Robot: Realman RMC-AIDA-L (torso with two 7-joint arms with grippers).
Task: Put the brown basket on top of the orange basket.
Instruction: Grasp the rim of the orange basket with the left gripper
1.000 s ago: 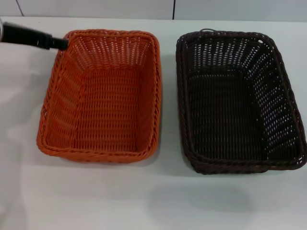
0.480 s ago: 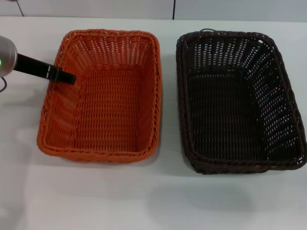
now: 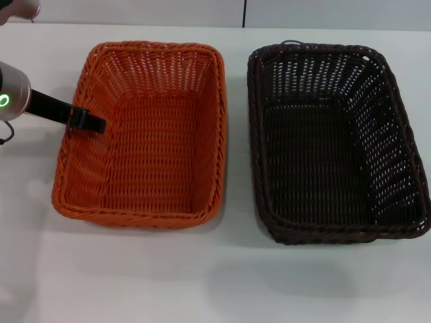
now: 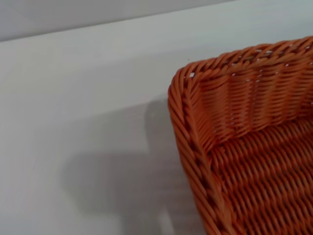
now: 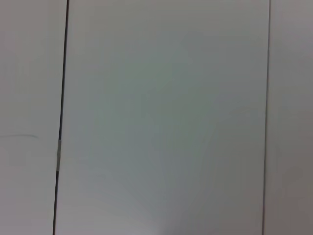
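Note:
The orange basket (image 3: 145, 134) stands on the left half of the white table, empty and upright. To its right, a small gap away, is the brown basket (image 3: 330, 141), also empty. My left gripper (image 3: 91, 122) reaches in from the left edge and hangs over the orange basket's left rim, about halfway along it. The left wrist view shows one corner of the orange basket (image 4: 234, 142) and its braided rim from close up. My right gripper is out of view; its wrist camera sees only pale panels.
The white table (image 3: 215, 276) spreads in front of both baskets. A pale wall with a dark seam (image 3: 244, 13) runs behind them. A shadow of my left arm lies on the table (image 4: 122, 166) beside the orange basket.
My left arm has moved from the orange basket's far left corner toward me along its left rim. Both baskets stay where they were.

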